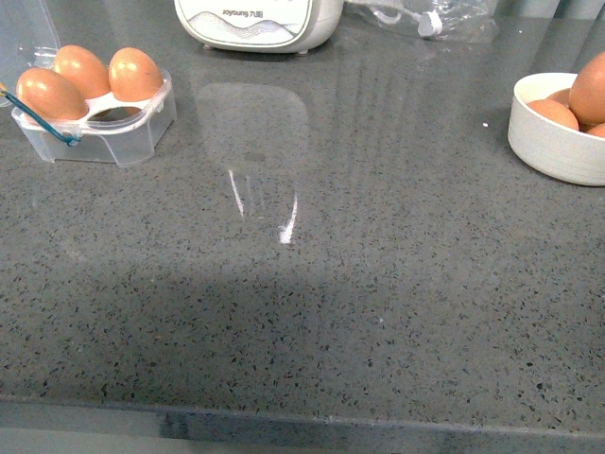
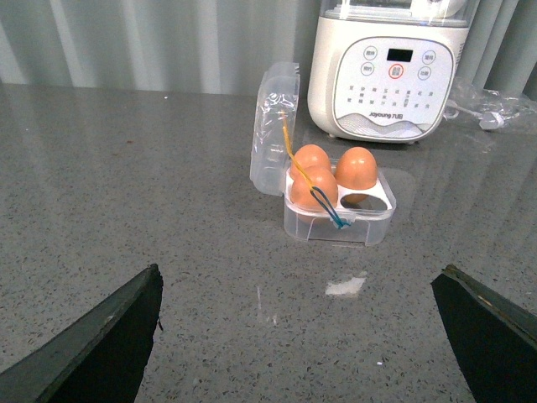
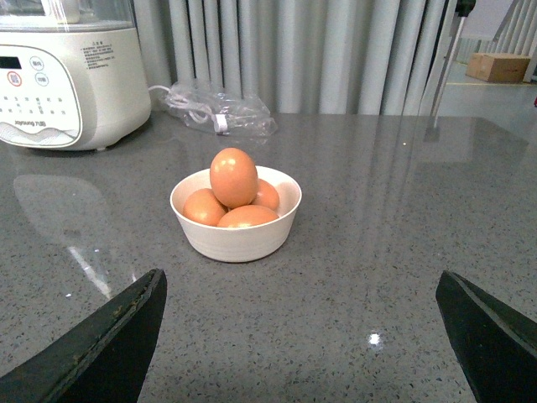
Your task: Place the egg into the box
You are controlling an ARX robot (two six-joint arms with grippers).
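A grey speckled table [image 1: 378,312] is seen carrying everything; a white appliance [image 1: 257,24] with a button panel is stood at its far edge, with a crumpled plastic bag [image 3: 218,109] laid just beside it. The left tool [image 2: 300,269] is shown spread wide above the table with nothing between its fingers; the right tool [image 3: 301,272] is likewise spread wide and grips nothing. A round white bowl [image 1: 553,142] is placed at the right side of the table, well apart from the box [image 1: 123,142], which is set at the left side, near the appliance. The box's clear lid [image 2: 273,126] is held upright and open; three of its cells are filled with orange-brown eggs and the fourth is seen vacant. Several more eggs are heaped in the bowl; the egg [image 3: 233,176] is rested on top of the others there. A thin blue-yellow clasp [image 1: 43,118] is hung across the box's front.
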